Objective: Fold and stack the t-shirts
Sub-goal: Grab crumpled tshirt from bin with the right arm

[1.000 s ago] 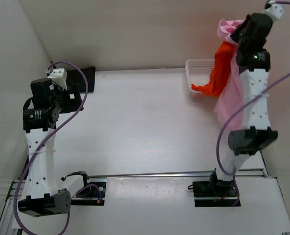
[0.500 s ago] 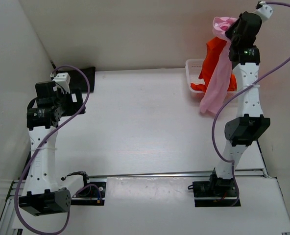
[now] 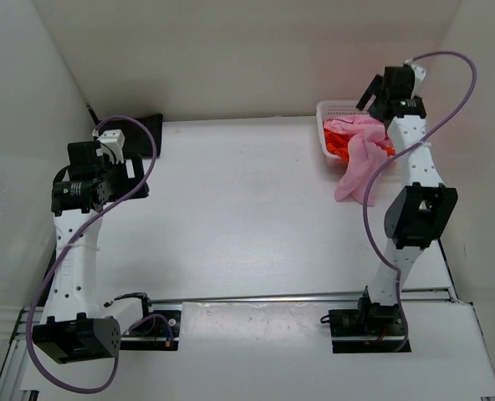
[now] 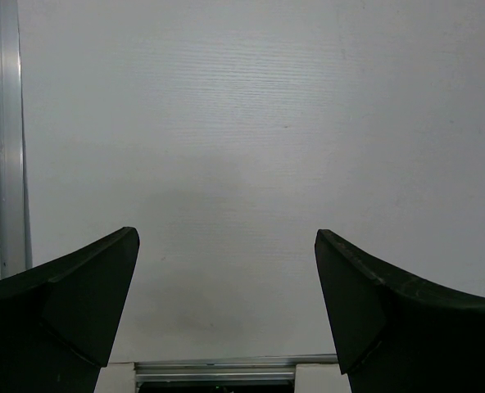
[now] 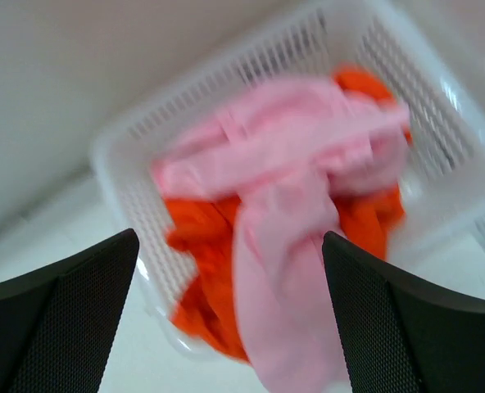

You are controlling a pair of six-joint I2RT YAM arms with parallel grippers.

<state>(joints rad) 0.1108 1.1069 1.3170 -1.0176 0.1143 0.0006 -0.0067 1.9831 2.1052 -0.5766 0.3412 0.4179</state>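
The light pink t-shirt (image 3: 358,153) lies crumpled across the white mesh basket (image 3: 330,109), one end spilling over the near rim onto the table. Under it in the basket is the orange-red t-shirt (image 3: 337,139). The right wrist view shows both: pink t-shirt (image 5: 296,176) over orange-red t-shirt (image 5: 201,237), blurred. My right gripper (image 3: 373,93) hangs above the basket, open (image 5: 228,237), holding nothing. A flat black t-shirt (image 3: 141,126) lies at the back left. My left gripper (image 3: 118,175) hovers near it, open (image 4: 226,237) over bare table.
The basket (image 5: 136,155) sits in the back right corner against the white walls. A metal rail (image 3: 298,295) crosses the table near the arm bases. White walls close in the left, back and right sides.
My right gripper opened and let go of the pink and orange-red t-shirts, which dropped from the air into the basket. The right arm came down. The left arm shifted slightly.
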